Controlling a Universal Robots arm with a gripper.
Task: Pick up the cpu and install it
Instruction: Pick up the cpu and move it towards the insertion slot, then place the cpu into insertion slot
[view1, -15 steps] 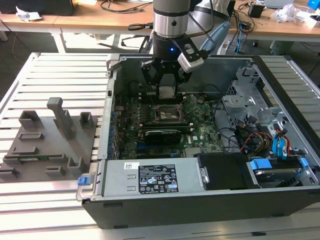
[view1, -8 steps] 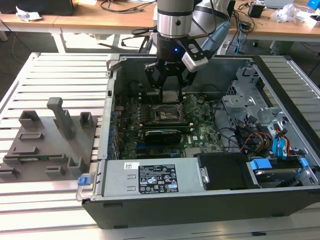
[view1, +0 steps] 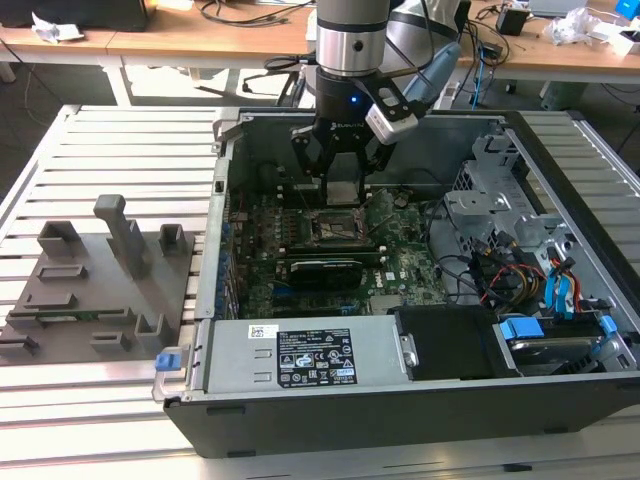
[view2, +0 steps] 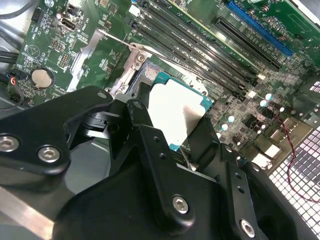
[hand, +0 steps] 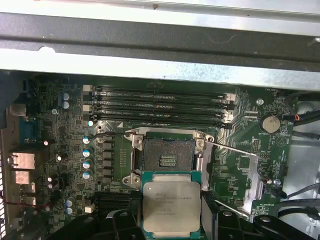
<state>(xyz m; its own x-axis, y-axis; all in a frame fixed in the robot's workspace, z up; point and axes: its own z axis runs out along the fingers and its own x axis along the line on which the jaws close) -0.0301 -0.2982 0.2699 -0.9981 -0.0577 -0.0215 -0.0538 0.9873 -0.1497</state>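
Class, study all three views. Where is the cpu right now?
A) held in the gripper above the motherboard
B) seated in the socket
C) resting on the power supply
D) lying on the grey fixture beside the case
A: the gripper clasps the cpu above the motherboard, and the socket lies open and empty.

1. One cpu (hand: 171, 207), one hand (view1: 341, 192).
2. One socket (hand: 166, 159) (black-framed, bare).
3. Four memory slots (hand: 160, 93), lying side by side.
4. One coin battery (hand: 270, 123).
5. One computer case (view1: 420, 418) and one grey fixture (view1: 100, 300) beside it.
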